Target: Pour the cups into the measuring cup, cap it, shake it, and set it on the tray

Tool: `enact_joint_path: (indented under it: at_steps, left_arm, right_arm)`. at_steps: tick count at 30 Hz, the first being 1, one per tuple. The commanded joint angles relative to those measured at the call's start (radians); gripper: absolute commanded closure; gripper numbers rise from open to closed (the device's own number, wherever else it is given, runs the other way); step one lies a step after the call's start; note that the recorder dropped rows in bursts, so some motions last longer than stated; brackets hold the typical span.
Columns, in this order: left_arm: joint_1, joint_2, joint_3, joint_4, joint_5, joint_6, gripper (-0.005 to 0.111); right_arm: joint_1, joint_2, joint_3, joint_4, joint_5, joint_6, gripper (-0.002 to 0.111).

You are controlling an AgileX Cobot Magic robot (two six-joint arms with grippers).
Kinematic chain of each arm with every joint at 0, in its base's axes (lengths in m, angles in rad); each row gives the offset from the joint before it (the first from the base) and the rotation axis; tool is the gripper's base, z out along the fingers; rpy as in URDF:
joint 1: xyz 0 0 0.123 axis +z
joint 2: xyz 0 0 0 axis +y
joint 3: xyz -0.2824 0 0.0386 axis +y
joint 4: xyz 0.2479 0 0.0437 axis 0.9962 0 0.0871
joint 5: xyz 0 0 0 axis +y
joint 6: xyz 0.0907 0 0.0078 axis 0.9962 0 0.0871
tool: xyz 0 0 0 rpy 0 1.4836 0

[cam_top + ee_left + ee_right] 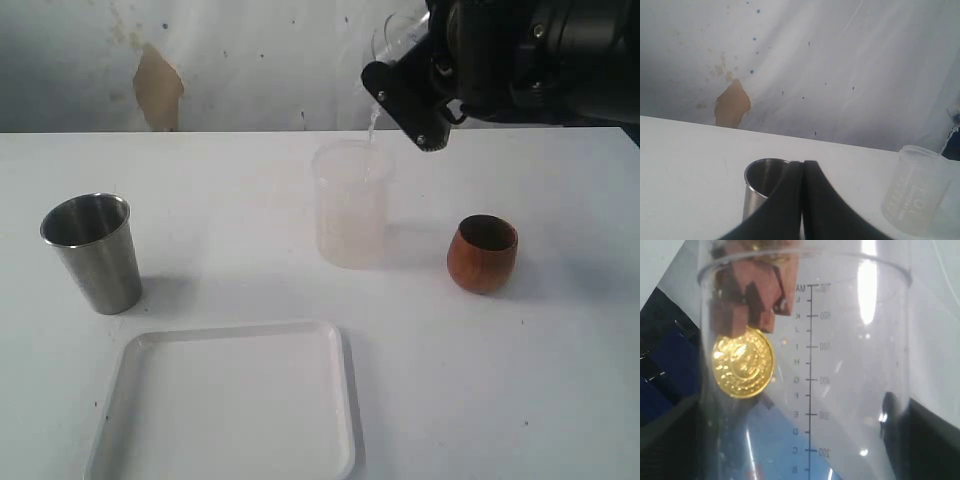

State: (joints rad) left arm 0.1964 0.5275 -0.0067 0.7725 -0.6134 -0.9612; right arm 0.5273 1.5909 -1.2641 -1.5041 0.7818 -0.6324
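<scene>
Measuring cup [397, 36] is up off the bench [560, 380], high at the back right of the exterior view, clasped in the right claw [800, 450] and tipped so that its mouth points down toward the frosted container [350, 205].

From the left: the steel tumbler [90, 252] stands upright on the bench near the left edge. The left claw [802, 167] shows only in its own wrist camera, where its two dark fingers are pressed flat together with nothing between them, just in front of the tumbler's rim. In front of the tumbler and a little to the right lies the white tray [230, 405], flat and bare. Behind the tray, about mid-bench, the frosted container stands upright, directly under the tilted measuring cup. Right of it and apart from it sits the wooden cup [482, 253], also upright.

The right wrist camera looks through the measuring cup's clear wall: printed graduation lines run along it, and a gold coin [743, 362] and several reddish-brown blocks [757, 287] lie against the inside close to the rim. The claw's dark fingers [927, 445] flank the cup on either side.
</scene>
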Motion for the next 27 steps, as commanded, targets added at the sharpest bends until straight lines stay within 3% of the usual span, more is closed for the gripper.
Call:
enact_joint_path:
  at_steps: [1, 23, 27]
  left_arm:
    - [0.000, -0.003, 0.007, -0.002, -0.004, 0.001, 0.107]
    - [0.000, -0.003, 0.007, -0.004, -0.013, 0.019, 0.107]
    - [0.000, -0.003, 0.007, -0.004, -0.013, 0.019, 0.107]
  right_arm:
    - [0.000, -0.016, -0.002, -0.043, 0.003, -0.045, 0.108]
    - [0.000, -0.014, -0.002, -0.045, -0.093, -0.116, 0.108]
    - [0.000, -0.014, -0.002, -0.019, -0.076, -0.036, 0.108]
